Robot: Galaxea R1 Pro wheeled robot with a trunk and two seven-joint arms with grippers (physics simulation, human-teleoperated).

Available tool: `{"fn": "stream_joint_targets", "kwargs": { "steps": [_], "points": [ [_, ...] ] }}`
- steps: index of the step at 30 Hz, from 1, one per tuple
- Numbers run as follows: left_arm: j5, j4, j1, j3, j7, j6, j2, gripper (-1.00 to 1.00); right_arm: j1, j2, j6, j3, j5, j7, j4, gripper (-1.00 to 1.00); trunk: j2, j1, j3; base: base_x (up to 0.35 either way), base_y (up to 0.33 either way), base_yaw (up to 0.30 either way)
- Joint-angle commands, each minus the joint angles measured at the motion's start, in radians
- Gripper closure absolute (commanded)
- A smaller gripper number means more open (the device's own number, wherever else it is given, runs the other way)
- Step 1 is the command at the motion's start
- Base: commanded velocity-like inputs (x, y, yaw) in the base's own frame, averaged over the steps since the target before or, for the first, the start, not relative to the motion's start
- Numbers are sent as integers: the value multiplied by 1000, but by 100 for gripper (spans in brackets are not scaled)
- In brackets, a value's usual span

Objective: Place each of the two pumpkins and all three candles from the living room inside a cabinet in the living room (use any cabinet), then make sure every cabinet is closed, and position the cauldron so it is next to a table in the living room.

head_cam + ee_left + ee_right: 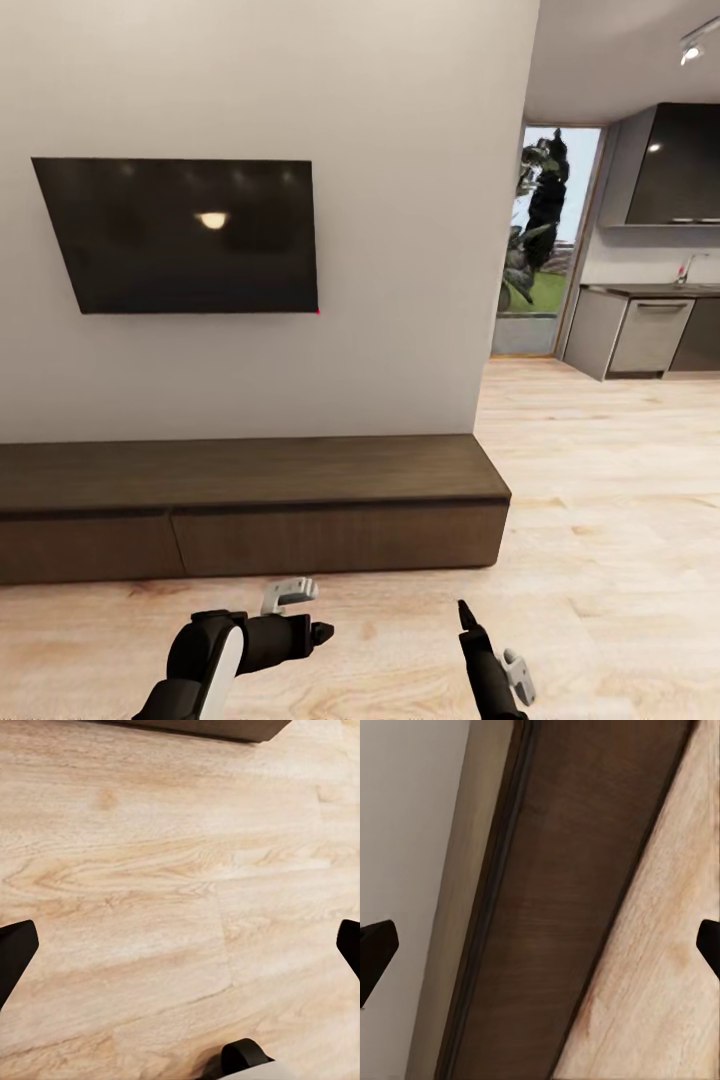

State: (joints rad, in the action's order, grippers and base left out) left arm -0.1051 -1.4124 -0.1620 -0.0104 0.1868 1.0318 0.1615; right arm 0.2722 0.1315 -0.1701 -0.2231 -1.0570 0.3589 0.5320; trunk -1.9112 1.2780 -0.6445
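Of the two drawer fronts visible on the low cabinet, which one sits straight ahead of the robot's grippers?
The longer drawer front, running to the cabinet's end nearest the kitchen doorway. The other front lies off toward the robot's left and is cut by the picture's edge.

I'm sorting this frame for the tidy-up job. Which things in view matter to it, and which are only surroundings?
Belongs to the job:
- cabinet, long, low, dark brown, against the wall, drawer fronts shut
- left gripper, open, holding nothing
- right gripper, open, holding nothing

Just surroundings:
- television on the wall above the cabinet
- kitchen counter beyond the doorway
- plank floor
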Motion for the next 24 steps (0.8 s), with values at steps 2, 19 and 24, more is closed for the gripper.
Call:
{"fn": "stream_joint_targets", "kwargs": {
  "steps": [2,19,24],
  "points": [
    [-8,-3,-1,0,-4,6,0,-100,2,-4,8,-3,-11,0,-3,-100,-15,8,-7,0,0,0],
    [-107,-41,-1,16,-4,15,-4,-100,10,-13,182,-35,-51,-11,2,-100,-134,73,-61,0,0,0],
    [-108,-39,-1,4,-4,15,-2,-100,9,-17,187,-65,-106,-10,2,-100,-155,84,-70,0,0,0]
  ]
}}
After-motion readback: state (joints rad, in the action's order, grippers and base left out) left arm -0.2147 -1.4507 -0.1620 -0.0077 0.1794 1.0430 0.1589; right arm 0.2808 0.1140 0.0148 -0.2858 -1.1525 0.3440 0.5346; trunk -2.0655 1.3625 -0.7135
